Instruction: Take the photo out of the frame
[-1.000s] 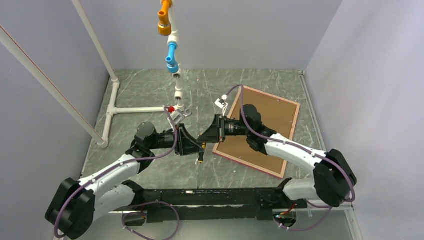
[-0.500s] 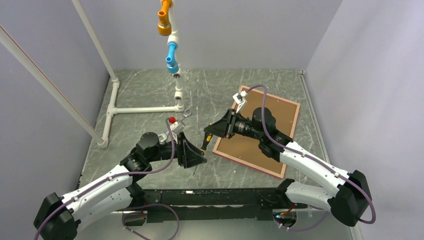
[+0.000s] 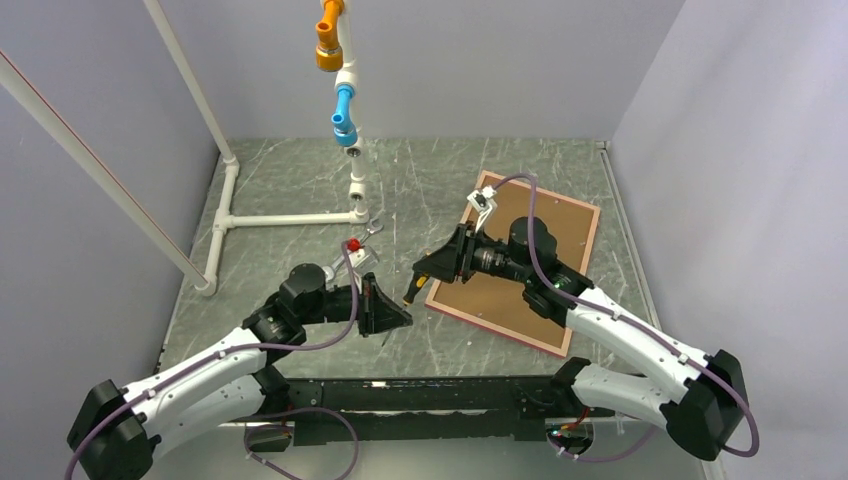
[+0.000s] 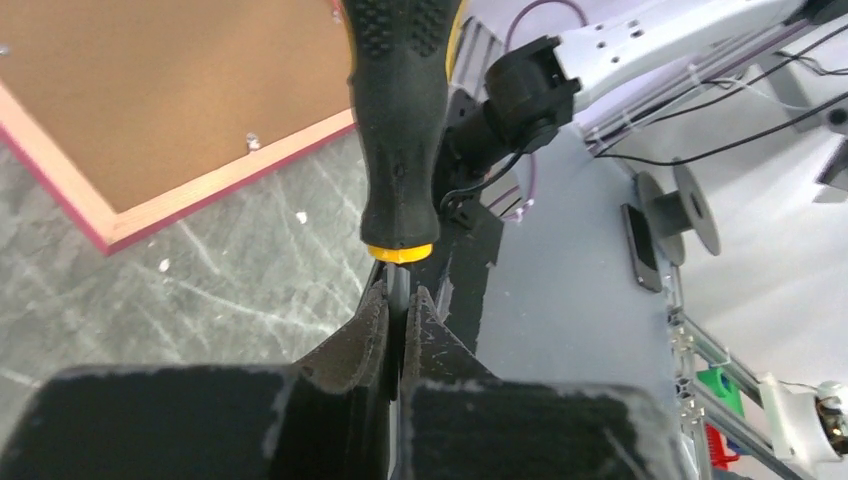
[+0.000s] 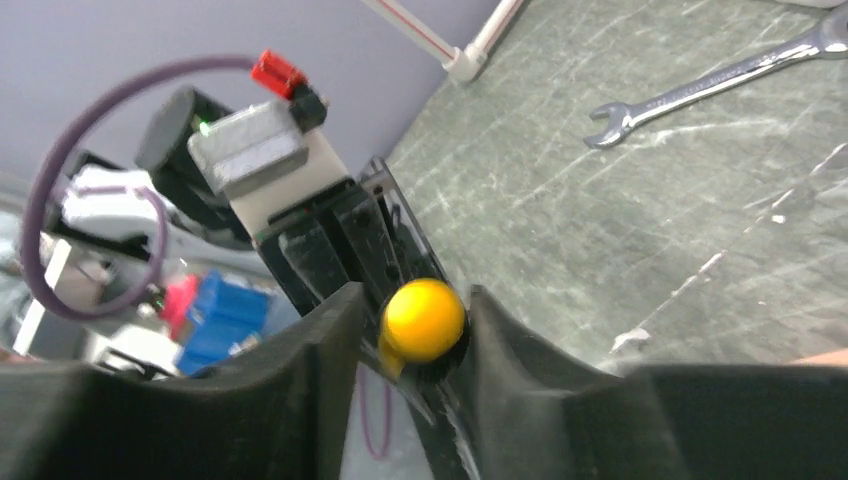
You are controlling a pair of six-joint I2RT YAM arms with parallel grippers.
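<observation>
The frame (image 3: 545, 240) lies back up on the table's right half, its brown board inside a pink-red border; one corner (image 4: 205, 195) shows in the left wrist view. The photo is hidden under that board. A screwdriver (image 3: 409, 291) with a black handle (image 4: 400, 120) and a yellow end (image 5: 423, 320) hangs between the arms, left of the frame's near corner. My left gripper (image 3: 398, 318) (image 4: 401, 308) is shut on its thin metal shaft. My right gripper (image 3: 421, 272) (image 5: 415, 312) is opening round the handle's yellow end.
A white pipe structure (image 3: 290, 217) stands at the back left, with orange (image 3: 330, 45) and blue (image 3: 343, 110) fittings on its upright. A steel wrench (image 3: 372, 229) (image 5: 720, 80) lies on the marbled table behind the left gripper. Grey walls enclose the table.
The right gripper carried the screwdriver back and to the right. The left arm drew back toward the near edge, its gripper opened, then shut on the shaft.
</observation>
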